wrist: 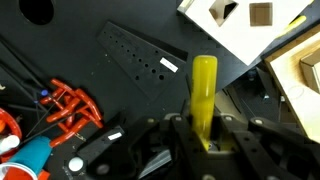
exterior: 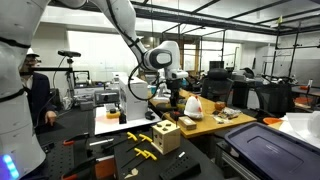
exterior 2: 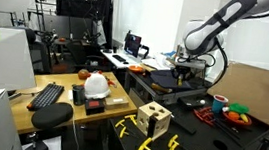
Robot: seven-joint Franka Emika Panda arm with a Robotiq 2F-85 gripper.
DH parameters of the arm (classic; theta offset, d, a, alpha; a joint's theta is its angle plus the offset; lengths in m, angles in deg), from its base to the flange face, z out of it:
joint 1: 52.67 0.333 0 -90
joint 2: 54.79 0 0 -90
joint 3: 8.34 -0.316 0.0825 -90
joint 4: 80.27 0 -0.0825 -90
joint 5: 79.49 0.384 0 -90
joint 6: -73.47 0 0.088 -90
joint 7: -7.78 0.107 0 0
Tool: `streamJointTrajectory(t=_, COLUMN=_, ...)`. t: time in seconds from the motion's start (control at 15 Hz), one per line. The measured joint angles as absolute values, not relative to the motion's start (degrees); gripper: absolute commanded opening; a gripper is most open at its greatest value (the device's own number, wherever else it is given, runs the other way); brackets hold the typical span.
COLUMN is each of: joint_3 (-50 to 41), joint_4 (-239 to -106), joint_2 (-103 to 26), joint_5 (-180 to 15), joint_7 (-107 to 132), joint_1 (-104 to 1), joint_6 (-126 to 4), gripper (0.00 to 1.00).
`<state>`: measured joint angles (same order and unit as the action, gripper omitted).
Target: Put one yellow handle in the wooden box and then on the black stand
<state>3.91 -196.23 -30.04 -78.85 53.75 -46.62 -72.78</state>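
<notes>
My gripper [wrist: 205,135] is shut on a yellow handle [wrist: 204,92], which sticks out forward between the fingers. In both exterior views the gripper [exterior: 172,94] [exterior 2: 182,76] hangs well above the black table, behind the wooden box [exterior: 166,136] [exterior 2: 153,117]. The pale wooden box with dark holes also shows at the top right of the wrist view [wrist: 238,24]. A black perforated stand plate [wrist: 140,58] lies on the table above and left of the handle in the wrist view. Other yellow handles [exterior: 144,151] [exterior 2: 145,147] lie loose near the box.
Red-handled tools [wrist: 70,105] and a blue cup lie at the lower left of the wrist view. A red bowl of coloured items [exterior 2: 233,116] sits near the arm. A white helmet [exterior 2: 96,83] and a keyboard [exterior 2: 47,96] lie on the wooden desk. A person [exterior: 38,92] stands nearby.
</notes>
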Motion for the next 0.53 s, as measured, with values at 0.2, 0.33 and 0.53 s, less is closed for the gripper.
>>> streamJointTrajectory(t=0.2, joint_3=3.9, joint_4=-197.4, joint_2=-30.0, joint_5=-78.3, joint_7=54.2, joint_1=-48.1, joint_6=-72.8, gripper=0.04)
streamJointTrajectory(t=0.33, joint_3=3.9, joint_4=-198.1, joint_2=-30.0, joint_5=-77.6, joint_7=54.2, joint_1=-49.3, joint_6=-72.9, gripper=0.04)
streamJointTrajectory(t=0.53, joint_3=3.7, joint_4=-199.1, joint_2=-29.6, joint_5=-75.7, joint_7=54.1, joint_1=-50.9, joint_6=-74.0, gripper=0.04)
